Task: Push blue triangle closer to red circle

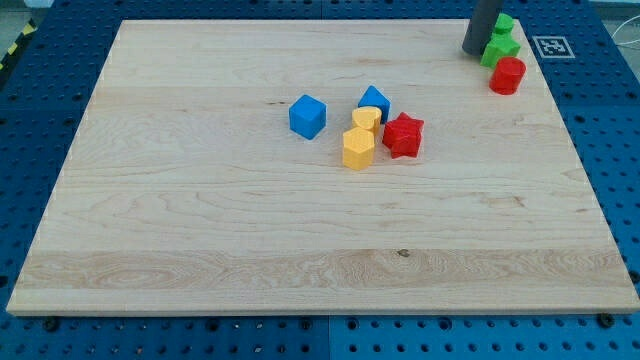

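My tip [472,50], a bare rod grasping nothing, touches the green blocks [499,45] at the board's one o'clock corner. The blue triangle [375,101] sits centrally, the red circle [507,76] at its two o'clock. Best approach: circle to its eight o'clock side and push steadily.

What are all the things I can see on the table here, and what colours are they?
blue cube: one, blue, near the board's middle, at the left of the cluster
blue triangle: one, blue, at the top of the cluster
yellow blocks: two, yellow, one just below the blue triangle, one lower
red star: one, red, at the right of the cluster
green blocks: two stacked in view, green, top right corner
red circle: one, red, just below the green blocks
wooden board: one, light wood, fills the view
my tip: one dark rod, touching the green blocks' left side
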Robot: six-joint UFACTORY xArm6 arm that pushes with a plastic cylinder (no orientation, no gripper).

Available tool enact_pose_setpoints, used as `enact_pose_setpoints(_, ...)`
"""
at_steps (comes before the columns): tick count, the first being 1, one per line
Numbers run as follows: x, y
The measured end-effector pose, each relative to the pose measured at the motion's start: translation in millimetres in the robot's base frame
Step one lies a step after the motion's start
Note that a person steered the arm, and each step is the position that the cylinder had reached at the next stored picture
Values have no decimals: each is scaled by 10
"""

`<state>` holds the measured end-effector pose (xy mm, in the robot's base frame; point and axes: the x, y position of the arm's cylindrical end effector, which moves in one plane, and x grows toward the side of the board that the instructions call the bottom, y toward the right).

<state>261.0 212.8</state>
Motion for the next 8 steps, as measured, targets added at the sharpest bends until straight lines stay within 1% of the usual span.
enact_pose_setpoints(1, 68, -552)
enact_pose_setpoints(2, 78, -1243)
enact_pose_setpoints(3, 353, -1622)
enact_pose_setpoints(4, 874, -1848)
enact_pose_setpoints(5, 1011, -1871)
enact_pose_setpoints(7, 1247, -1579)
enact_pose_setpoints(8, 1254, -1464)
